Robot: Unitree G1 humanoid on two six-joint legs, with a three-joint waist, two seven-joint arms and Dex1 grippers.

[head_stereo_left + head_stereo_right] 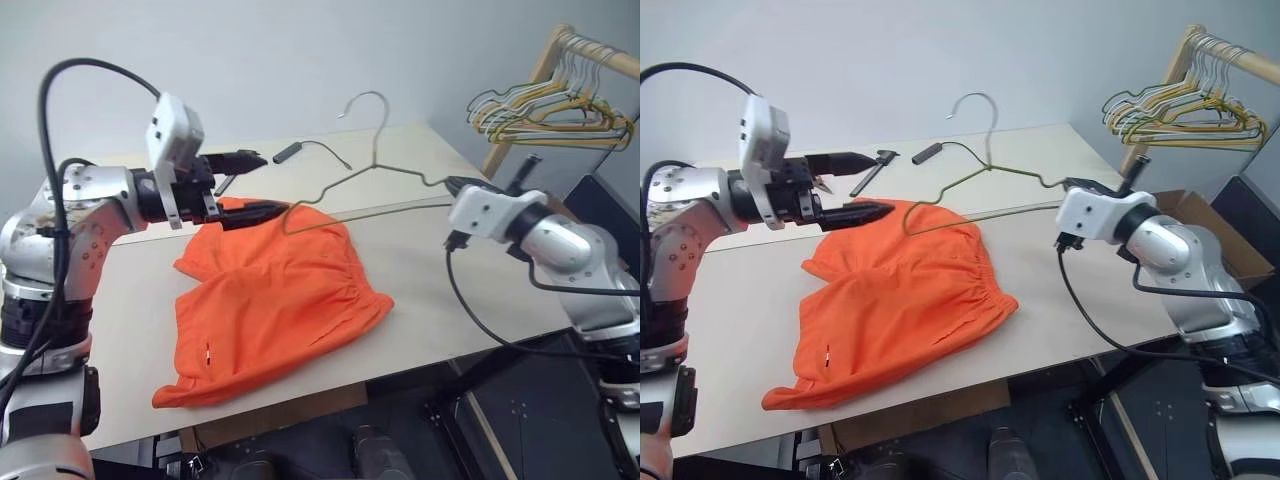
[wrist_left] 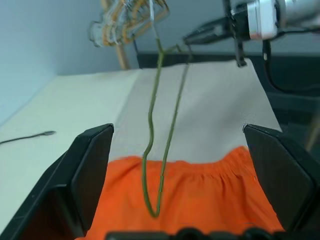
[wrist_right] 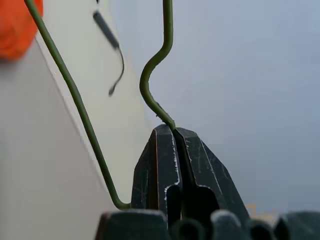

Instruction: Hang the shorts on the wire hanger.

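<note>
Both arms raised; right pincer (image 3: 175, 131) clamped on wire hanger (image 1: 352, 180); left pincer (image 1: 247, 185) wide.

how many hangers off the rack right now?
1: the wire hanger, held up over the table by the shut right gripper, far end above the shorts. The rest hang bunched on the rack.

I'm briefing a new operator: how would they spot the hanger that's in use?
On the pale table, above the orange shorts, the right gripper holds one thin olive wire hanger upright by its corner. Unlike the bunch of hangers on the wooden rack, it is single.
</note>
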